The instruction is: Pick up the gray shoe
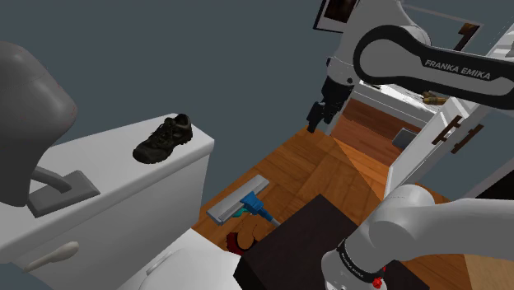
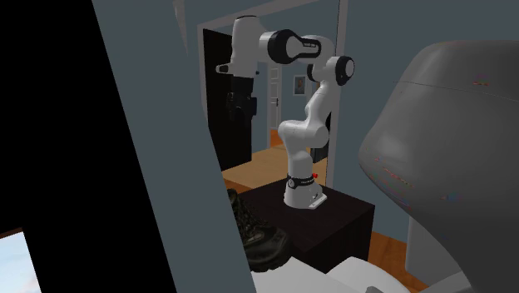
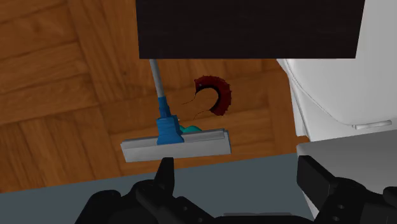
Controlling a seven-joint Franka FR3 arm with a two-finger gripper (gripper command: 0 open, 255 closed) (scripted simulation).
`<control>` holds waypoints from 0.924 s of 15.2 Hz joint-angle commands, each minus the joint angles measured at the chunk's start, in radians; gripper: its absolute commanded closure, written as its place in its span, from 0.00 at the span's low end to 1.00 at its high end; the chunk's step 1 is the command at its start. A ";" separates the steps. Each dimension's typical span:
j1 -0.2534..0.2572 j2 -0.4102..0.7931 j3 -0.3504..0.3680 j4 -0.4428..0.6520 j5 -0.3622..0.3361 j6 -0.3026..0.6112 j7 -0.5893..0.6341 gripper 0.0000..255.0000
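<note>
Shoulder view: we list one dark shoe [image 1: 165, 137], upright on the white toilet tank lid [image 1: 99, 169] at the left. The gripper [image 1: 317, 123] hangs in the air well apart to its right, over the wooden floor [image 1: 329, 169].
Second exterior view: shoe near us, black stand [image 2: 337, 218] behind it.
Wrist view: fingers spread, grasping nothing; a blue-necked mop [image 3: 175, 145] lies on the floor beyond.

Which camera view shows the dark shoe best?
The shoulder view: the dark shoe lies whole and unblocked on the white tank top, seen from its side. The second exterior view shows it dim, partly hidden behind a grey wall edge. The wrist view looks at a mop on the wooden floor.
</note>
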 commanded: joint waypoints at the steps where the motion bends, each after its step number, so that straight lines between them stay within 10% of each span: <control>1: 0.000 0.000 0.000 0.000 0.000 0.000 0.000 0.00; 14: 0.011 0.199 0.271 0.064 0.257 0.182 0.544 0.00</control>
